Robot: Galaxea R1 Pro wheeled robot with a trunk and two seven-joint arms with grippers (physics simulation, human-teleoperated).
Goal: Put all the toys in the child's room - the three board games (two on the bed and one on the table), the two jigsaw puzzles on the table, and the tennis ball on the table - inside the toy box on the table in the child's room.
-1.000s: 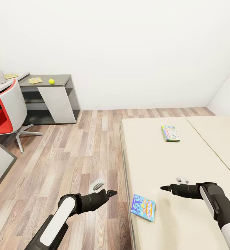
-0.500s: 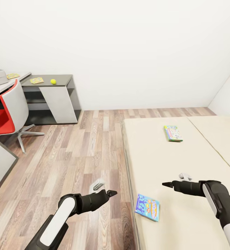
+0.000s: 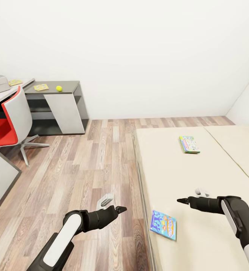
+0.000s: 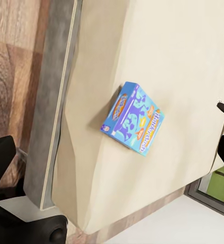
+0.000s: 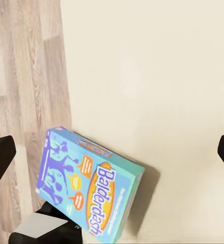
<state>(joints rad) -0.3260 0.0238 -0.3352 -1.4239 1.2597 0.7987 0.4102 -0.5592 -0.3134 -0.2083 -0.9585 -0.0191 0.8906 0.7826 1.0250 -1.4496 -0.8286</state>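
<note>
White walls and plank floor frame the scene, with the beige bed [image 3: 199, 180] at the right. On it, near its floor-side edge, lies the blue Balderdash box [image 3: 163, 225], flat, its long axis running across the bed, slightly skewed. Farther up the bed sits the green-edged game box [image 3: 189, 144], long axis pointing toward the wall. The left gripper [image 3: 121, 208] hovers over the floor, the right gripper [image 3: 180, 200] over the bed; both wrist views show fingers spread apart, nothing held.

Beige bed [image 3: 214, 226] carries Balderdash [image 3: 163, 225] and Monopoly [image 3: 189, 144].
</note>
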